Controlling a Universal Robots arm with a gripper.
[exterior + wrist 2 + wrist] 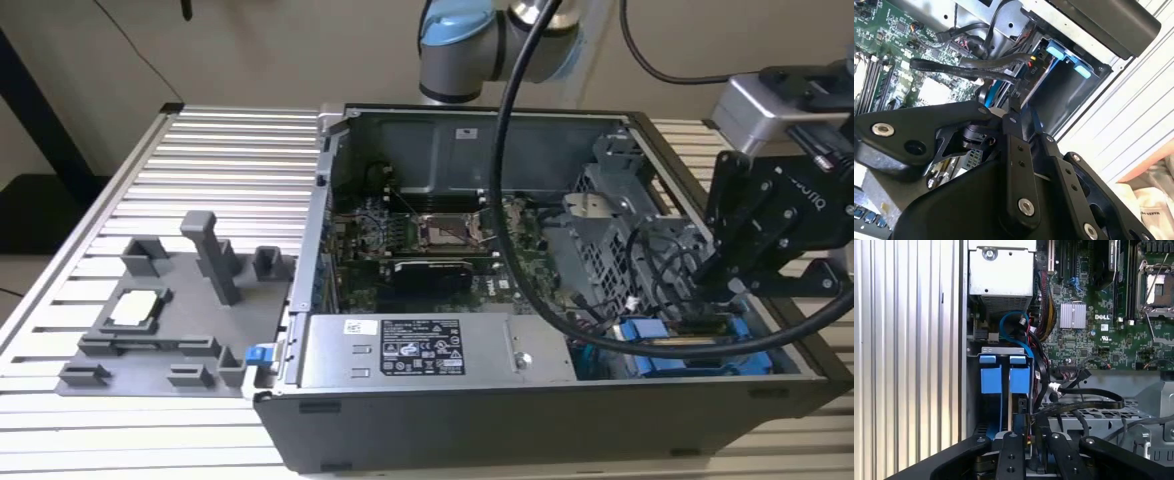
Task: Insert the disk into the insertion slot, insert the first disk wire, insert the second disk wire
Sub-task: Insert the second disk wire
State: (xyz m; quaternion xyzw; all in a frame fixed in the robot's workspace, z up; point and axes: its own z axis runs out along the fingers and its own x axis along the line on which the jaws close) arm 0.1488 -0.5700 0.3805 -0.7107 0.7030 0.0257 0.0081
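The disk point(1019, 380) stands edge-on in the insertion slot point(973, 390), its bright blue carrier tab beside a second blue carrier point(990, 379). In the exterior view these blue carriers point(643, 337) sit in the case's near corner on the exterior view's right. My gripper point(731, 290) reaches down into that corner. In both wrist views its black fingers point(1011, 455) close around a small black connector at the disk's edge, under my gripper point(1027, 438) point(1018, 105). A black disk wire point(1089, 402) point(964, 67) loops away from there towards the motherboard.
The open computer case point(534, 420) lies on a ribbed aluminium table point(227, 150). A labelled power supply point(414, 350) lines its near side and the motherboard point(441, 240) fills the middle. A perforated cage point(621, 215) and loose cables crowd the gripper. A grey fixture tray point(160, 320) lies at the exterior view's left.
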